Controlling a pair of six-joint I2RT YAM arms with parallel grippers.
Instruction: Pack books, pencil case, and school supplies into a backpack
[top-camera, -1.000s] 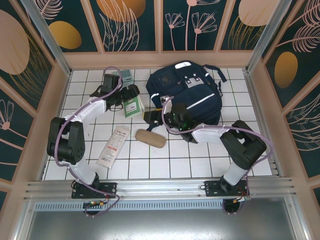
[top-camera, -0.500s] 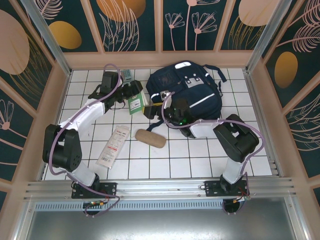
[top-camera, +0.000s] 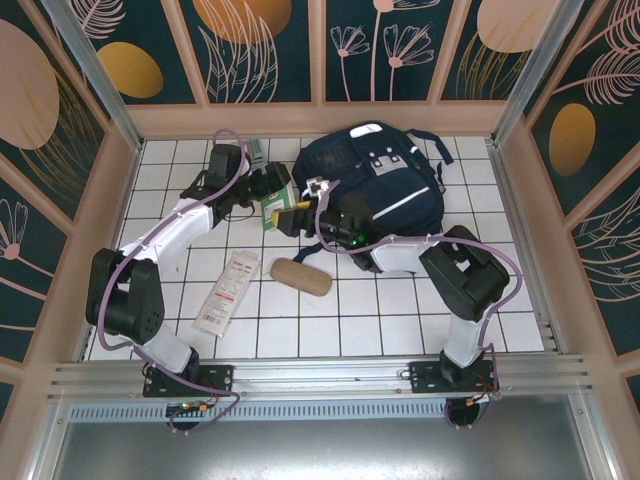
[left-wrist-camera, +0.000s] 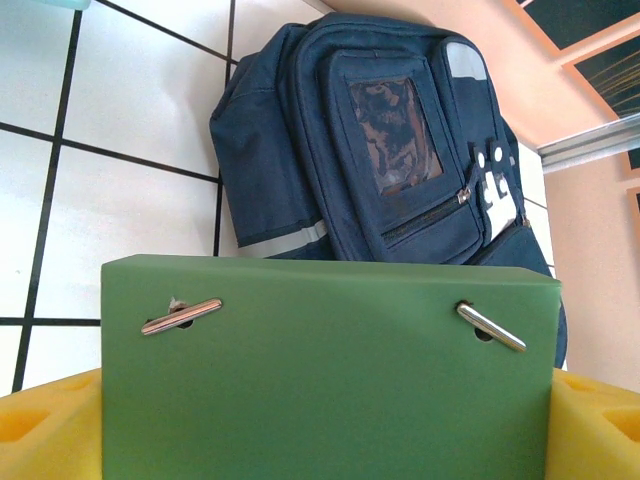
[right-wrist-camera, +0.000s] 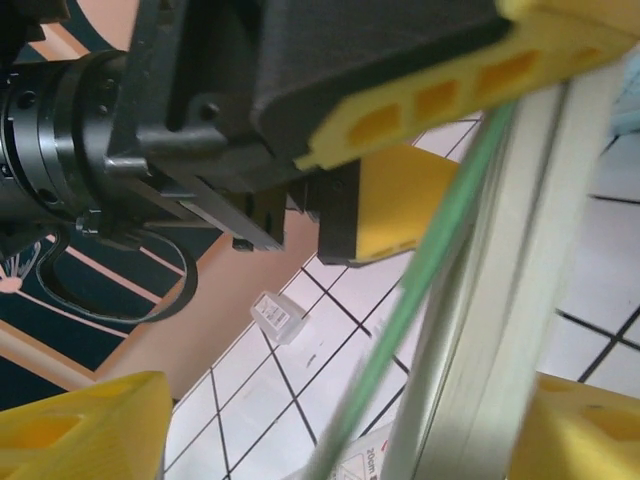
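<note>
White packet (top-camera: 228, 292) and tan pencil case (top-camera: 300, 276) lie free on the bench (top-camera: 400, 310). Farther back the left claw (left-wrist-camera: 325, 445) clenches the green book (left-wrist-camera: 330, 350), its lower edge cut off in the wrist view. The jaws of the right claw (right-wrist-camera: 335, 430) straddle its page edge, a gap on one side. Navy backpack (top-camera: 378, 185) lies rightmost, its near corner hidden by that arm.

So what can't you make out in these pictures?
Top view: calculator keys and white packet print too small to read.
Left wrist view: green book hides the lower part of the backpack.
Right wrist view: the book is edge-on and blurred, cover unseen.
</note>
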